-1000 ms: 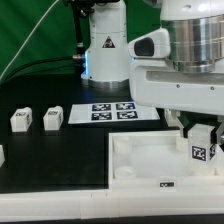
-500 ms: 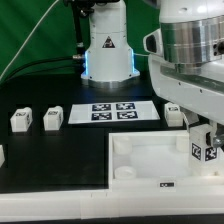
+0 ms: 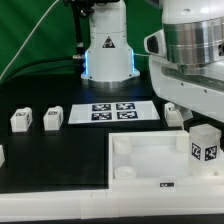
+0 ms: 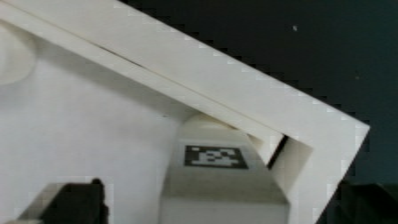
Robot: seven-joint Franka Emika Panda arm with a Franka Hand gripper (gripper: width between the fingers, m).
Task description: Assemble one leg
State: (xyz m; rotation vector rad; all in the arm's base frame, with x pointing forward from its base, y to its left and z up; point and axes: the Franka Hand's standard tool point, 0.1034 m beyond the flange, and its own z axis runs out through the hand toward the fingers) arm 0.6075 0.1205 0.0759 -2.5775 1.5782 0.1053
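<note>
The claw (image 3: pixel 196 112) has opened and released the leg (image 3: pixel 203 144); the leg now stands alone in the tray (image 3: pixel 140 160) corner.

Leg (image 3: pixel 204 148) upright in tray (image 3: pixel 140 160) corner, arm close overhead, tray middle open.

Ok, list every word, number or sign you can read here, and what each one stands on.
No readable words or numbers.
Leg in the tray: tag pattern only.
Marker board: four tags, no text.
Tray front rim: small dark mark, too small to read.
Two loose blocks: marks blurred.
</note>
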